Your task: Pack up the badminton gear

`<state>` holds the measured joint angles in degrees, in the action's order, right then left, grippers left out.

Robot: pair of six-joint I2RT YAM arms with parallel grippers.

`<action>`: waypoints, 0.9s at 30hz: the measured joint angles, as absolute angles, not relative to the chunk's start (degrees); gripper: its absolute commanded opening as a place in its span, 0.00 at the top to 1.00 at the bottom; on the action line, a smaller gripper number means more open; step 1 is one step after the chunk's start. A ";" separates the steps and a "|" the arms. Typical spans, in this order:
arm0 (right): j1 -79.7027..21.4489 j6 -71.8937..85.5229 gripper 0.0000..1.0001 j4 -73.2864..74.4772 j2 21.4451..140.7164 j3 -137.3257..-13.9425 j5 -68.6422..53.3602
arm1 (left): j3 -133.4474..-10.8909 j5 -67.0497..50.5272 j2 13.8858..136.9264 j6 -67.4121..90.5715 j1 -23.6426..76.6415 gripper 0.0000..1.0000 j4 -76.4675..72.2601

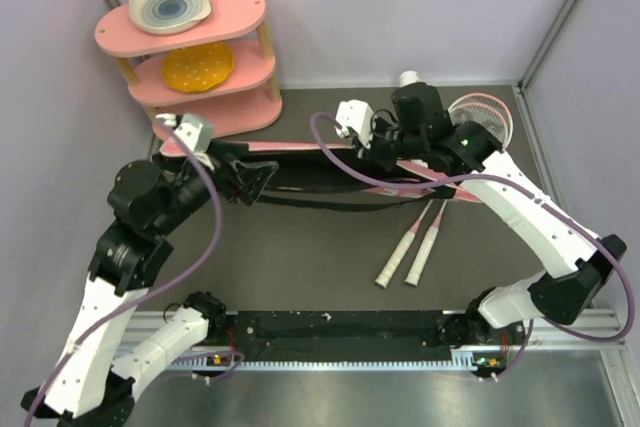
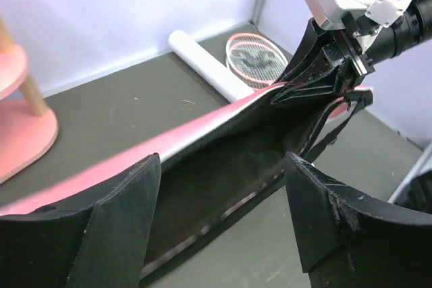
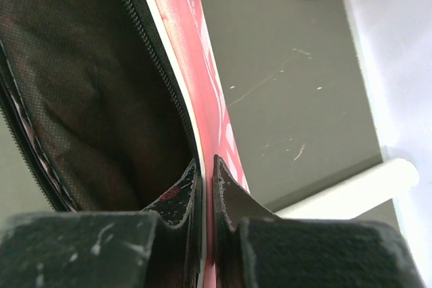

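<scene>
Clamping the right gripper point(image 3: 206, 164) on the pink upper rim of the racket bag point(image 1: 300, 173), straddling its open mouth with the left gripper point(image 2: 221, 166) spread wide, stretching its long axis left-to-right between both, leaving the two rackets point(image 1: 429, 242) under the bag, handles nearside, closer to the right arm.

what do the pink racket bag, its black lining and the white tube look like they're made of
The long pink racket bag looks like smooth, faintly glossy coated fabric or faux leather: its skin catches light. Its black lining looks like matte woven cloth, showing a fine dotted weave. The white cylindrical tube looks like smooth matte plastic or card; unclear which.
</scene>
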<state>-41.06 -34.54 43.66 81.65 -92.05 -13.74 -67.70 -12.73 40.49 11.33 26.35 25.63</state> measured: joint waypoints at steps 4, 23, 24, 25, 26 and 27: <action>-40.69 -37.06 1.00 48.10 79.35 -89.82 -16.78 | -70.67 -22.70 47.18 5.85 26.35 0.21 26.46; -40.71 -40.80 1.00 53.56 70.85 -85.47 -21.12 | -82.50 -49.23 79.85 -10.00 36.07 0.30 33.91; -40.71 -40.91 1.00 53.56 70.85 -85.47 -21.15 | -82.87 -48.90 80.36 -10.20 36.71 0.33 33.87; -40.77 -40.95 1.00 53.54 70.85 -85.47 -21.17 | -83.40 -48.40 81.08 -10.26 37.45 0.37 33.76; -40.91 -40.97 1.00 53.54 70.85 -85.47 -21.17 | -83.83 -47.83 81.82 -10.24 38.06 0.39 33.41; -41.19 -40.97 1.00 53.56 70.85 -85.47 -21.04 | -84.18 -47.13 82.46 -10.07 38.57 0.42 33.17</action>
<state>-41.19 -40.97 53.56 70.85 -85.47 -21.04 -84.18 -47.13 82.46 -10.07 38.57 33.17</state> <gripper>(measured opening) 0.030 0.650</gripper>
